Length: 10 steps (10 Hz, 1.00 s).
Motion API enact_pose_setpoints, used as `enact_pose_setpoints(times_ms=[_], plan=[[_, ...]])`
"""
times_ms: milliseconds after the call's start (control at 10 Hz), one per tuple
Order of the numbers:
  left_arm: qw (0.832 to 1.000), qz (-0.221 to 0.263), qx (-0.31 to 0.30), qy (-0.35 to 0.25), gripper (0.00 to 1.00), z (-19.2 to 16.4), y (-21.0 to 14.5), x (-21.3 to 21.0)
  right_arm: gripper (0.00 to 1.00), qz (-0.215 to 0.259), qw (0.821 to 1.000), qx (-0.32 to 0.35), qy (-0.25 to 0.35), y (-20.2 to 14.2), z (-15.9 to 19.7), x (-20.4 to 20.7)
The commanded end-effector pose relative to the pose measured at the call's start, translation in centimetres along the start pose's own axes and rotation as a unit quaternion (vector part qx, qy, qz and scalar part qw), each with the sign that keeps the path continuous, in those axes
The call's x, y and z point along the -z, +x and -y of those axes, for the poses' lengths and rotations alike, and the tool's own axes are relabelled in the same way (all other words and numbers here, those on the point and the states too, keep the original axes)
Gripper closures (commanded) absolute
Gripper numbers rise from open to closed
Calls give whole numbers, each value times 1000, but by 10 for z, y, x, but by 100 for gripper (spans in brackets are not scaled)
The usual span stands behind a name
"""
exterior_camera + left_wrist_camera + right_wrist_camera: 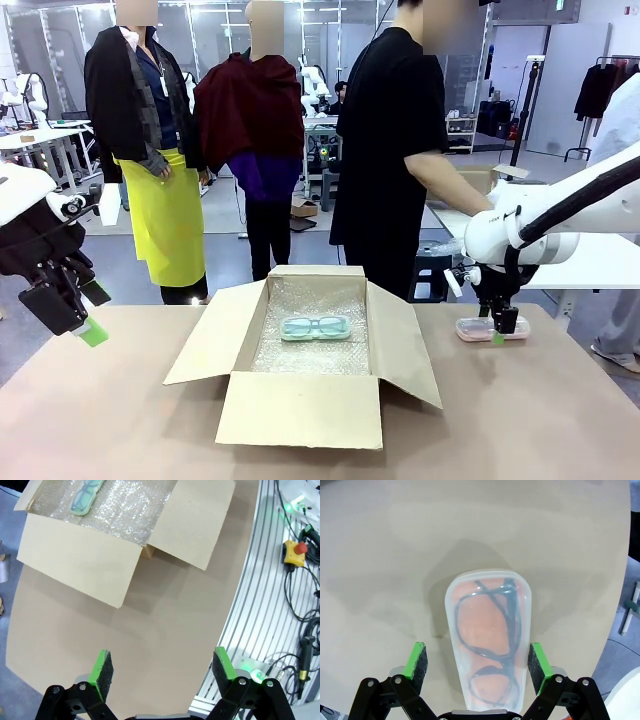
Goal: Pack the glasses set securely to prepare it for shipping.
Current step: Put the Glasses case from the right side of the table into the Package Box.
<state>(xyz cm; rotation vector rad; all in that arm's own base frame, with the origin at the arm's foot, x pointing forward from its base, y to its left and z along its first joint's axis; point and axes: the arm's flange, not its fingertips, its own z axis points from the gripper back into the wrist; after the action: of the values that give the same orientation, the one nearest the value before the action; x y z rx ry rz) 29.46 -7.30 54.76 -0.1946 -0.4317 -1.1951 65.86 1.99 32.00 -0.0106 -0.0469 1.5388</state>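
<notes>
Jaws spread, right gripper (pixel 477 652) straddles the pink glasses (pixel 487 630), long axis running six to twelve o'clock; left gripper (pixel 161 655), equally spread, hangs well apart.

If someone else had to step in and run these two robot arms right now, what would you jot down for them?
Left hand: open, empty, held above the table, away from the cardboard box.
Right hand: open, a finger on either side of the wrapped pink glasses lying on the table, no grip yet.
Done: mint-green glasses lie on bubble wrap in the open box.
Left: lift the pink pair into the box, then probably cover and close the flaps.
</notes>
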Motion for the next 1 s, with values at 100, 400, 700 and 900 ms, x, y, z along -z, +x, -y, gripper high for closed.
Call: enact_pose_setpoints(times_ms=[100, 400, 700, 900], plan=[[1000, 10, 2, 2, 0, 0, 0, 0, 7, 0, 1000, -3, 3, -1, 3, 4], [1000, 10, 2, 2, 0, 0, 0, 0, 33, -4, 1000, -4, 0, 0, 8, 8], [1000, 10, 2, 2, 0, 0, 0, 0, 60, -1, 1000, 4, -5, -3, 11, 5], [1000, 10, 2, 2, 0, 0, 0, 0, 60, -3, 1000, 3, -5, -5, 6, -1]])
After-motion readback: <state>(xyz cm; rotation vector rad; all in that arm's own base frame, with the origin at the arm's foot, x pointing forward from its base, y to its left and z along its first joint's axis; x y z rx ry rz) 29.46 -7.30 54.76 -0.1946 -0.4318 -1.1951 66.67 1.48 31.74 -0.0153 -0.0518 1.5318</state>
